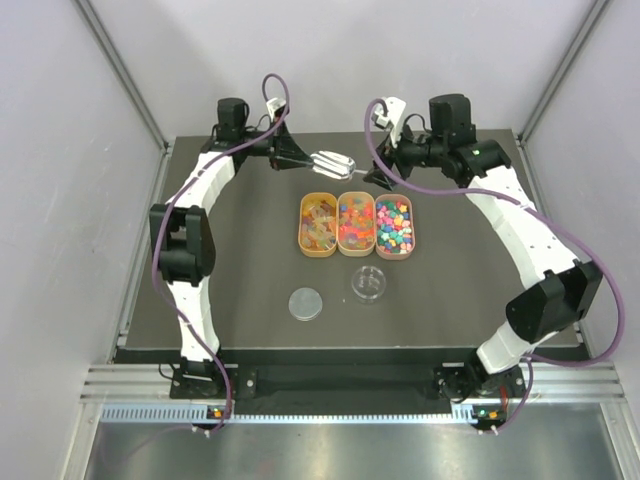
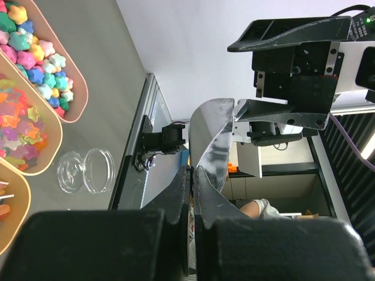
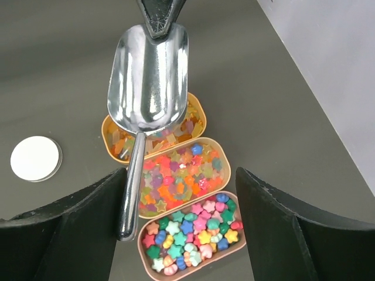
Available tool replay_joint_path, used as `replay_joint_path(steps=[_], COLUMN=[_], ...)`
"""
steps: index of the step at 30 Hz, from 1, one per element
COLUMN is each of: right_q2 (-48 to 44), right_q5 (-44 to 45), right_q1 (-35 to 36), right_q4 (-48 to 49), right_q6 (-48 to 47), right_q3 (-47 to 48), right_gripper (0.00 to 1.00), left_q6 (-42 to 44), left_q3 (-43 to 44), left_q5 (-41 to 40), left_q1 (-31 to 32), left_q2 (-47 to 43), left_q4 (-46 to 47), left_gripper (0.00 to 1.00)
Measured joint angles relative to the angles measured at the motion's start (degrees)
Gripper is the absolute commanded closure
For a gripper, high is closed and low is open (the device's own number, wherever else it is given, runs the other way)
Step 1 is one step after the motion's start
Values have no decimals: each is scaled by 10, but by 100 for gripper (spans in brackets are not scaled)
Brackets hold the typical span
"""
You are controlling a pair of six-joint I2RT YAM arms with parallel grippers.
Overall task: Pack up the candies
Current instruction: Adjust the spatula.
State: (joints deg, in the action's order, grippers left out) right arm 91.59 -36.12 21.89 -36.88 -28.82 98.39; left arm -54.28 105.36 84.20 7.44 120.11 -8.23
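The candies fill three orange oval trays mid-table: amber gummies (image 1: pixel 319 226), translucent stars (image 1: pixel 356 222) and opaque bright stars (image 1: pixel 394 225). In the right wrist view they lie below as gummies (image 3: pixel 120 143), translucent stars (image 3: pixel 179 175) and bright stars (image 3: pixel 190 234). My left gripper (image 1: pixel 303 160) is shut on the bowl rim of a metal scoop (image 1: pixel 331 163) and holds it above the table behind the trays. Its fingers (image 2: pixel 193 175) pinch the scoop (image 2: pixel 214 140). My right gripper (image 1: pixel 385 176) is open. Its fingers (image 3: pixel 76 234) stand either side of the scoop handle (image 3: pixel 132 187), not touching it.
A clear round dish (image 1: pixel 369 283) and its lid (image 1: pixel 306 304) lie in front of the trays; the dish (image 2: pixel 85 171) and the lid (image 3: pixel 35 158) also show in the wrist views. Grey walls enclose the dark table (image 1: pixel 460 270).
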Motion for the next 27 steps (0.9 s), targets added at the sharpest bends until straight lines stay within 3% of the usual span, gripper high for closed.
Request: replay_joint_path(steps=[14,23,27], right_q2=[2,36,45], right_q5=[-54,-69,-74], right_q1=[-3,-2,-1], right_q4=[13,3,-1], right_q6=[16,19,19], right_q3=[0,15,28], right_gripper=[36,46,56], left_q6=[-1,0,-1], left_q3=[-9,-10,-10], left_q5=[0,-1,-5], left_q1=[0,0,-1], left_q2=[-3,-3,-3], left_q4=[0,0,0], left_gripper=[100,100,100])
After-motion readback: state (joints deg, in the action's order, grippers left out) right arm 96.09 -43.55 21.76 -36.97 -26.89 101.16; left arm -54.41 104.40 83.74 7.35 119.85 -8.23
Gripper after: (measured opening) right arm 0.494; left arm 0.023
